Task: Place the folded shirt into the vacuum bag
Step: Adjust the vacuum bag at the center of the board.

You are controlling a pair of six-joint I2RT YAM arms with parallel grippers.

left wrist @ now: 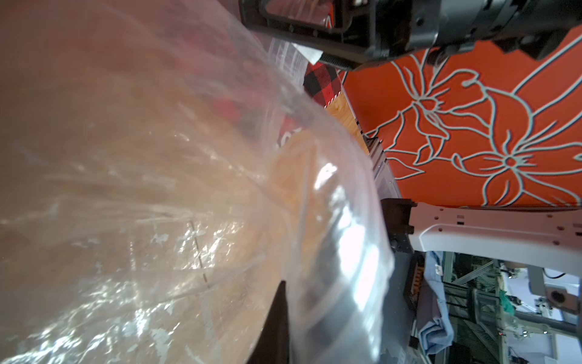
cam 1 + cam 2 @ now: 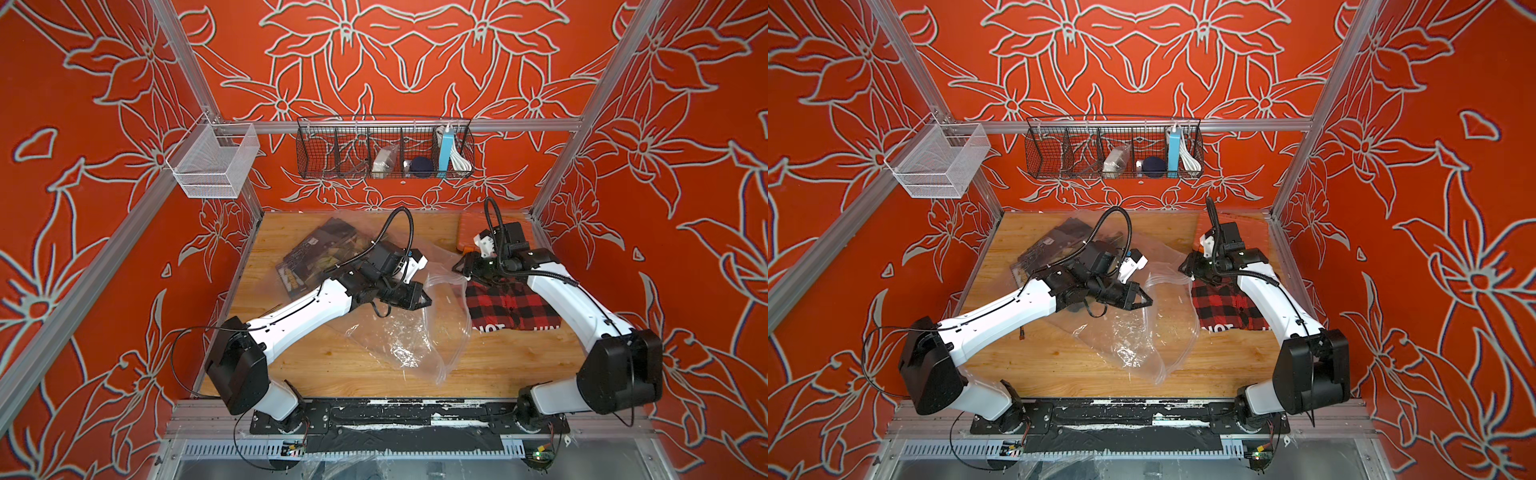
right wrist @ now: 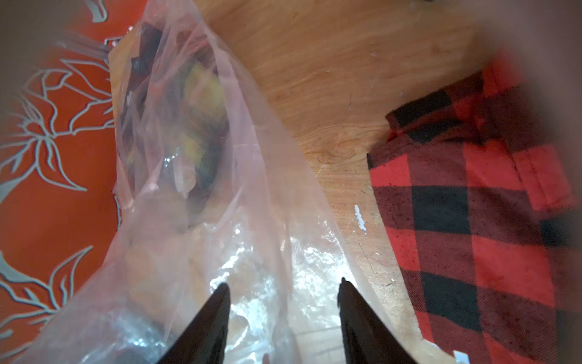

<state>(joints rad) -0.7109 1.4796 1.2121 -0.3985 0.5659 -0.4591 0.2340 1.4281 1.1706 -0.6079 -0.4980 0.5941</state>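
Jaws of the right gripper stand apart over the bag; those of the left gripper, at its rim, I cannot tell. Shirt lies outside, just beside; step seems mouth-opening, next needs a shirt grasp

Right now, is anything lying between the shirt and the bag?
Nothing visible. In the right wrist view only a strip of bare table separates the shirt from the bag. The right gripper hangs open over the bag's edge, beside the shirt.
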